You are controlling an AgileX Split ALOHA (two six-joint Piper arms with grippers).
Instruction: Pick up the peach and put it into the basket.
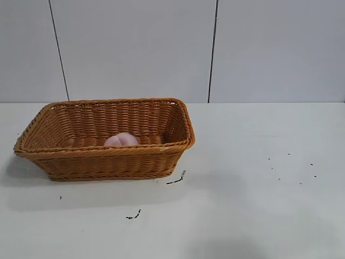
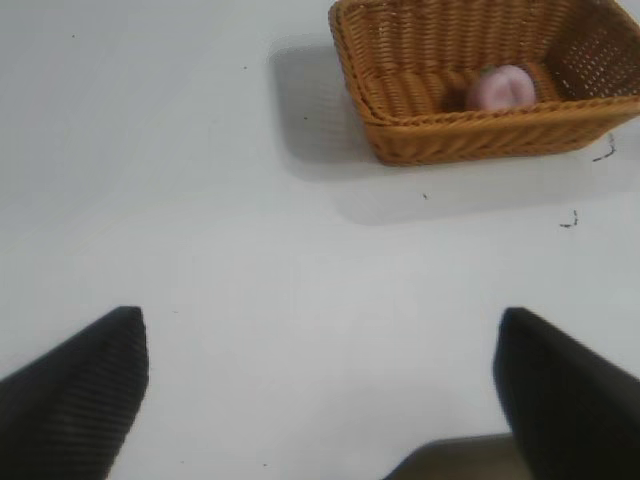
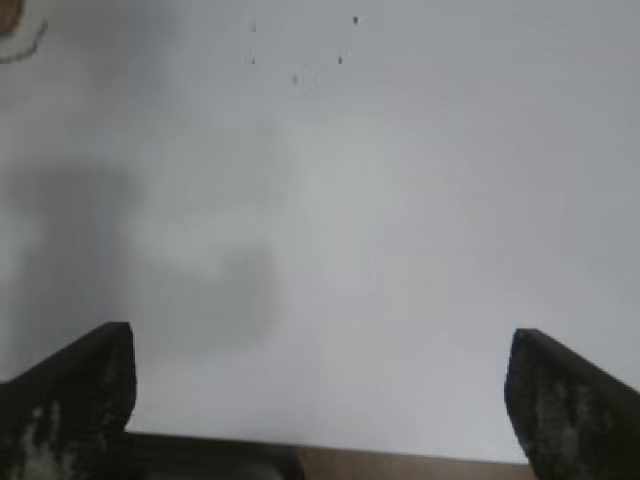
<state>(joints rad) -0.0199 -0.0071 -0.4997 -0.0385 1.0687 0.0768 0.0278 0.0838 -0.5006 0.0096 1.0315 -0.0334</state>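
- While both arms stay out of the exterior view, the white table (image 1: 259, 216) fills the scene from the near edge to the pale panelled wall (image 1: 135, 48) at the far side.
- Basket (image 1: 102, 156): an orange-brown woven wicker container with flared sides and a braided rim, standing upright on the left half of the table.
- Left gripper (image 2: 320, 385): seen only in its own wrist view, its two dark fingers (image 2: 75, 390) spread wide apart over bare table, holding nothing; the basket (image 2: 470, 130) lies well apart from it.
- Right gripper (image 3: 320, 395): seen only in its own wrist view, its worn dark fingers (image 3: 65, 400) likewise spread wide, empty, above bare table on the right side.
- Peach (image 1: 121, 140): a pale pink rounded lump lying inside the basket on its floor, close to the near wall; it also shows in the left wrist view (image 2: 500, 87), with a shallow crease visible.
- Dark scuff marks (image 1: 177, 179): small black flecks on the table just beside the basket's near right corner, with finer specks (image 1: 291, 167) farther right.
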